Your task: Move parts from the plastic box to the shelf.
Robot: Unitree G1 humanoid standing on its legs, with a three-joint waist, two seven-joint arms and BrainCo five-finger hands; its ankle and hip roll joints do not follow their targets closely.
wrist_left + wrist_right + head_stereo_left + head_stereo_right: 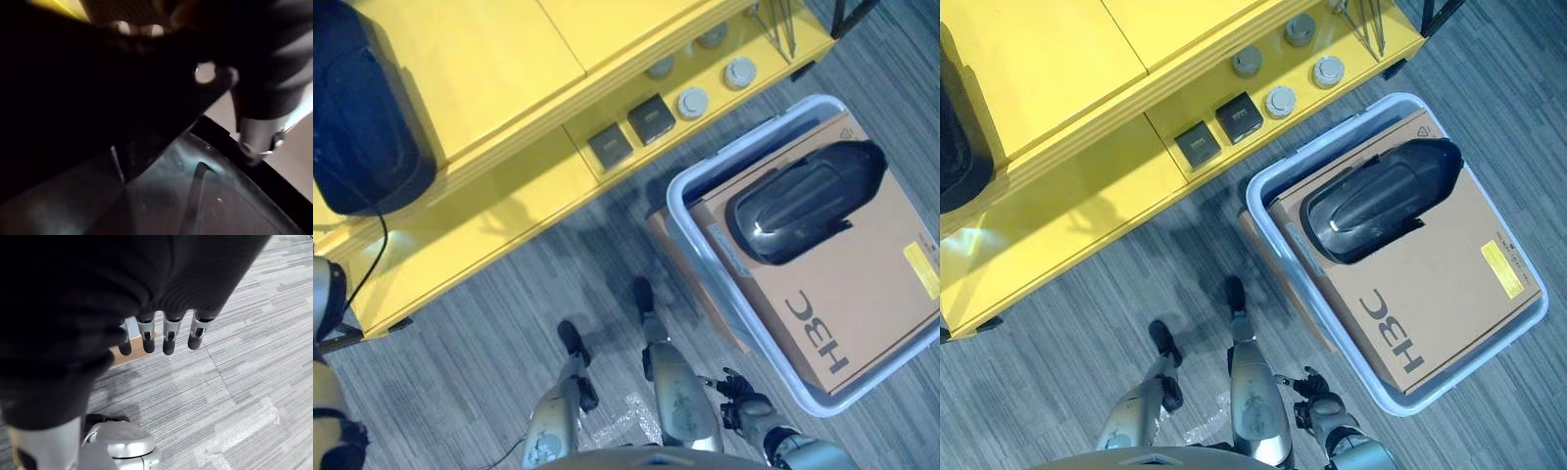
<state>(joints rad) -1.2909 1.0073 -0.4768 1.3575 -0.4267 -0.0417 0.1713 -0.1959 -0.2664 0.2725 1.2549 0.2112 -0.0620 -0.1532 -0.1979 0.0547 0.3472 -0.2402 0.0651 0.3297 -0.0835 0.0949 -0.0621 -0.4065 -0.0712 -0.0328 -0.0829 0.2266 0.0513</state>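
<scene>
A large black moulded part [362, 108] lies on the top of the yellow shelf [489, 225] at the far left. My left hand [257, 134] is right against this part, whose dark surface [195, 196] shows very close in the left wrist view; its fingers are hidden. A second black part [803, 201] rests on a cardboard box [862, 294] inside the pale plastic box [1252, 196] on the floor to the right. My right hand [736, 392] hangs low beside the box's near corner, fingers [168, 338] straight and holding nothing.
Two square dark parts [628, 132] and several round grey discs [693, 102] sit on the shelf's lower level. A flat brown cardboard piece [690, 274] lies against the plastic box. Clear plastic wrap [626, 421] lies on the grey floor.
</scene>
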